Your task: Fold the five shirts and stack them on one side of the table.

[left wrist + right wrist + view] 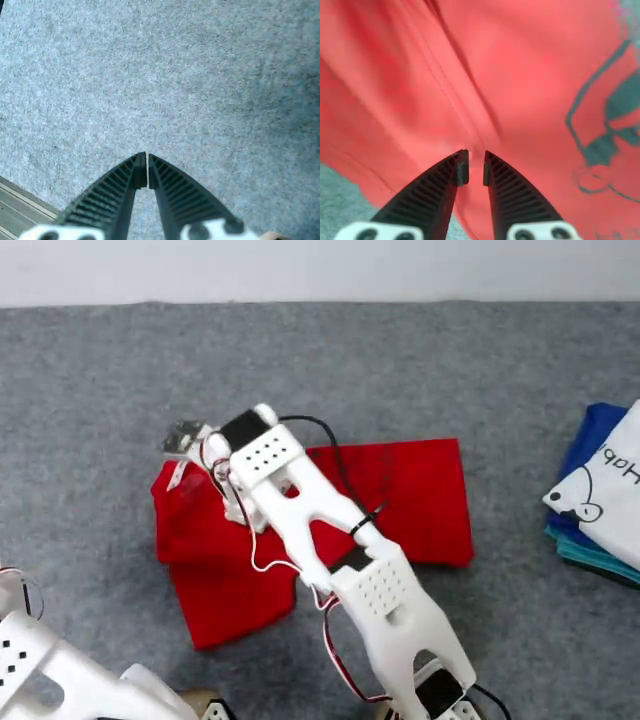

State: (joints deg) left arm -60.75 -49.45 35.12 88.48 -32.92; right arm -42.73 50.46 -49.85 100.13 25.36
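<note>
A red shirt (420,500) lies partly folded in the middle of the grey felt table (400,370). My right arm stretches from the front edge across it. Its gripper (190,465) sits at the shirt's far left corner. In the right wrist view, that gripper (475,167) holds nothing, its nearly closed fingers over the red shirt (520,75) just short of a raised ridge; a dark printed drawing shows on the cloth. My left gripper (148,170) is shut on nothing, above bare grey felt. The left arm (30,660) rests at the front left corner.
A stack of folded shirts (600,490) stands at the right edge: a white printed one on top, blue and teal ones below. A wooden table edge (20,200) lies close to my left gripper. A white wall runs along the back.
</note>
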